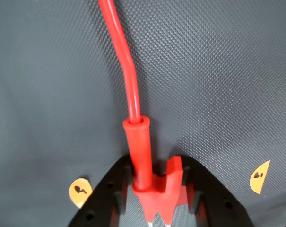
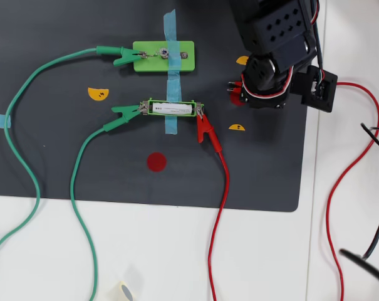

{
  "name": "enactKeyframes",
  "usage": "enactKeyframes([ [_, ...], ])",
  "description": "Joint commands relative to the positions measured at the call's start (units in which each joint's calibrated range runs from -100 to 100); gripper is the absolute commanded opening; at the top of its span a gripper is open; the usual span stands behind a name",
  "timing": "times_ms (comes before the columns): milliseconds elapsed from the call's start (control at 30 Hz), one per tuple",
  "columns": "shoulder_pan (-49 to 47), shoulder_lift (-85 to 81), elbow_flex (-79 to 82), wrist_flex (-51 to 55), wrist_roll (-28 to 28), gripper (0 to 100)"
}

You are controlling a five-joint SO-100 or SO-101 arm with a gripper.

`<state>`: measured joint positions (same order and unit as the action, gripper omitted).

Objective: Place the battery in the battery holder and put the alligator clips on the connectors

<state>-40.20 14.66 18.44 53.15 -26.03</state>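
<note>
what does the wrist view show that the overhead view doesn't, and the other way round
Only the wrist view shows the grip: the black two-finger gripper shut on a red rubber-sleeved alligator clip, its red wire running up the frame.

Only the overhead view shows the layout: the white cylindrical battery seated in the narrow bright-green battery holder, a green clip on one end and a second red clip on the other, another green clip on the light-green plate.

Both share the dark mat and yellow half-circle stickers.
</note>
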Motion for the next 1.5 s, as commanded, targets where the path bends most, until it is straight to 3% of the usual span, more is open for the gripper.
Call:
enactKeyframes([
  [0, 2.90, -3.56, -0.10, 6.62, 0.21, 1],
  [167, 3.10, -11.81, 2.18, 9.80, 0.32, 1],
  [700, 2.59, -12.74, 4.81, 11.78, -2.50, 1],
  [1000, 3.50, -12.66, 6.48, 11.09, -7.13, 1],
  [1467, 8.85, -12.49, 6.48, 11.69, -7.44, 1],
])
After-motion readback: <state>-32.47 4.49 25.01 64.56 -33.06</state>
